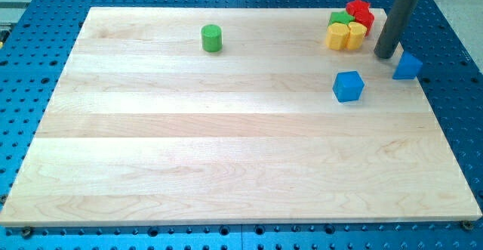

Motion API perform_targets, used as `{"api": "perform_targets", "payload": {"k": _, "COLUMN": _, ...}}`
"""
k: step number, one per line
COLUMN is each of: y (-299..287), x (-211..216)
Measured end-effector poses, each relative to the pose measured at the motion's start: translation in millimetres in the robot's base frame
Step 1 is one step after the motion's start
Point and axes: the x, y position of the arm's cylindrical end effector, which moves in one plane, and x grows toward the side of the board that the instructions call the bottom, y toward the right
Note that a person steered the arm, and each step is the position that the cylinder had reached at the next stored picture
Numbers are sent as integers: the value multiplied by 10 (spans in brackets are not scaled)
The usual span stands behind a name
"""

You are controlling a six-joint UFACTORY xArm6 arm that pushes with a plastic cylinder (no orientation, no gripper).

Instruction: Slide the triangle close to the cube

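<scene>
A pale wooden surface (226,144) with a fine lengthwise grain is shown resting on a blue perforated metal base (23,91). The arm is represented only by a straight, dark, matt rod (396,20) descending from the view's top right, slightly tilted; no jaws are fitted, so no jaw state can be given. My tip (386,55) is set on the surface near its right edge. The blue cube (348,86), taken as landmark, is seen smooth-faced and sharp-edged. The tip lies above and to the right of the cube. The blue triangle (407,66), a wedge-shaped block, is placed to the cube's right and slightly higher, just beside the tip on its lower right; contact cannot be determined. A cluster of yellow blocks (344,35), a green block (339,17) and two red blocks (360,11) is packed above the cube. A green cylinder (212,38) stands well apart, to the cube's upper left.
</scene>
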Motion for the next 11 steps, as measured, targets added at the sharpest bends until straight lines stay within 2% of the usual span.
{"api": "perform_targets", "payload": {"k": 1, "y": 569, "x": -184}}
{"api": "perform_targets", "payload": {"k": 2, "y": 828, "x": -116}}
{"api": "perform_targets", "payload": {"k": 5, "y": -209, "x": 877}}
{"api": "perform_targets", "payload": {"k": 6, "y": -220, "x": 955}}
{"api": "perform_targets", "payload": {"k": 7, "y": -51, "x": 847}}
{"api": "perform_targets", "payload": {"k": 9, "y": -68, "x": 1448}}
{"api": "perform_targets", "payload": {"k": 10, "y": -302, "x": 1474}}
{"api": "perform_targets", "payload": {"k": 11, "y": -364, "x": 1284}}
